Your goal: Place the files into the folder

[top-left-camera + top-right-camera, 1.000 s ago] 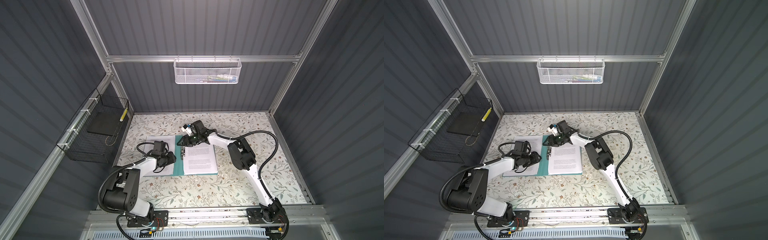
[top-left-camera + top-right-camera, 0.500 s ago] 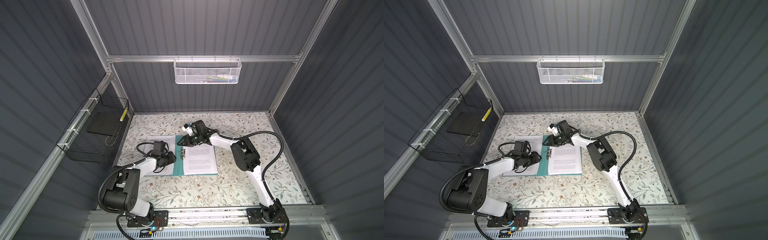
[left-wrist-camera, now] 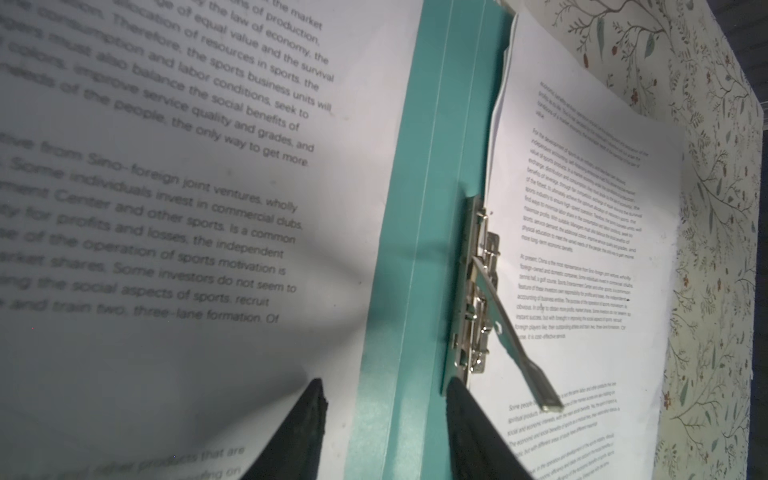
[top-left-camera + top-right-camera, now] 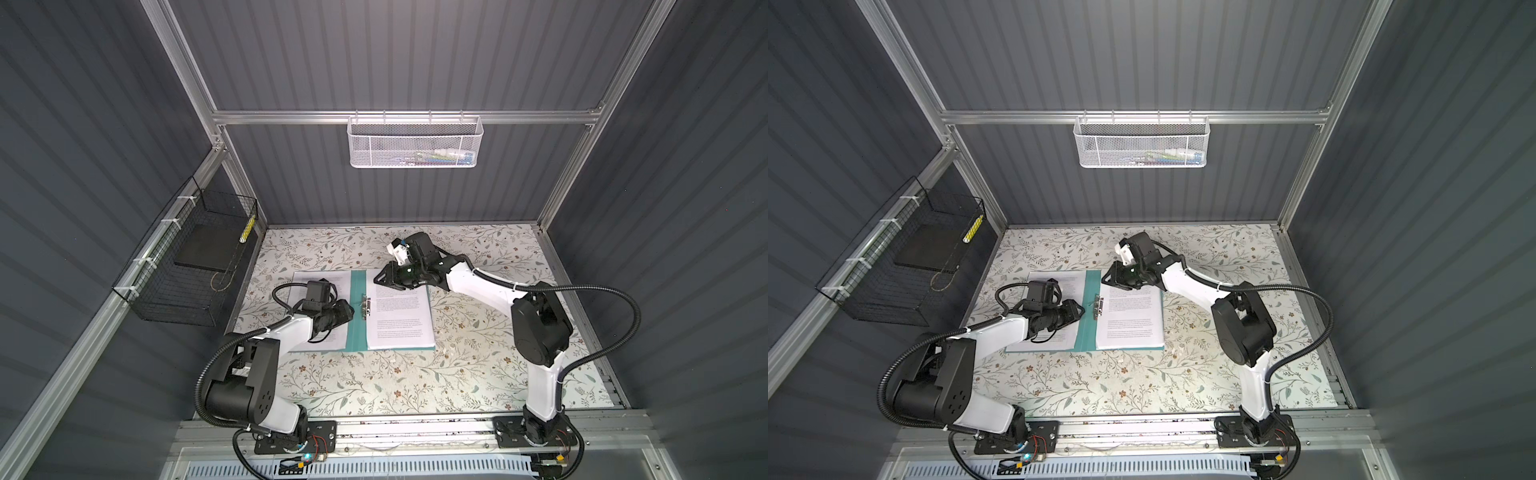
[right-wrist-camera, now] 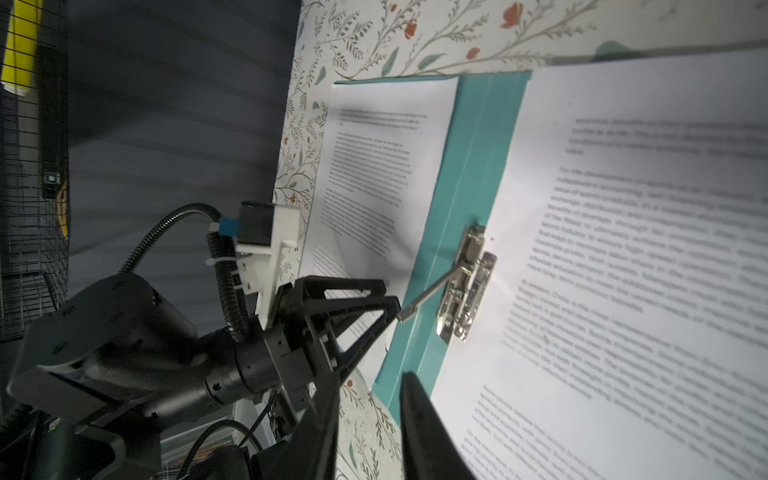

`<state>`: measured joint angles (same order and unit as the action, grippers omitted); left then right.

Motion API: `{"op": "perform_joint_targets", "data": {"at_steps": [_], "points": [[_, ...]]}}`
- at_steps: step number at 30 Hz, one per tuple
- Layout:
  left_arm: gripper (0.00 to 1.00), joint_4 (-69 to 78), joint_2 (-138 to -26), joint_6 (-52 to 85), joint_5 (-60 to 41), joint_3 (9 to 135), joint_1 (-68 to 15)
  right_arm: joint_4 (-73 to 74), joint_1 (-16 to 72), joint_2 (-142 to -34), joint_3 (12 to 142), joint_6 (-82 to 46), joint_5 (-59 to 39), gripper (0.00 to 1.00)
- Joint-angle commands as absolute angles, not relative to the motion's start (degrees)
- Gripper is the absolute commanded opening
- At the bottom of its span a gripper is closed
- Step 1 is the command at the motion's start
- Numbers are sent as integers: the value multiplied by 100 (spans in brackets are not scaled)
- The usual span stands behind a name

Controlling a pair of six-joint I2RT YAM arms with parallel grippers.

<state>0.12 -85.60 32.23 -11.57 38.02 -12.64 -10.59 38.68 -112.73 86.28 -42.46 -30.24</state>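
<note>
The right gripper (image 4: 379,280) has narrowed its jaws; its elbow swung outward.

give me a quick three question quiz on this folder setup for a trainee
1. True or false: the folder lies closed on the table.
2. The clip lever is: A) raised off the clip, B) flat under the paper, C) broken off.
3. Fill in: the files lie on ____ covers of the folder.
Key: 1 false, it lies open; 2 A; 3 both.
</note>
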Motion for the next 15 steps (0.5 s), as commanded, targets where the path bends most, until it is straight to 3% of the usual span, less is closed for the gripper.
{"op": "perform_joint_targets", "data": {"at_steps": [1, 5, 15], "points": [[49, 117, -8340, 3410, -1093, 4013, -1239, -863, 3910, -11276, 8192, -4794, -3043, 23], [50, -79, -7883, 3461, -908, 4146, -1239, -524, 4096, -11332, 8040, -5270, -3063, 17], [52, 125, -7966, 3295, -809, 4013, -1239, 132, 4241, -11523, 7862, -5588, -3116, 20]]}}
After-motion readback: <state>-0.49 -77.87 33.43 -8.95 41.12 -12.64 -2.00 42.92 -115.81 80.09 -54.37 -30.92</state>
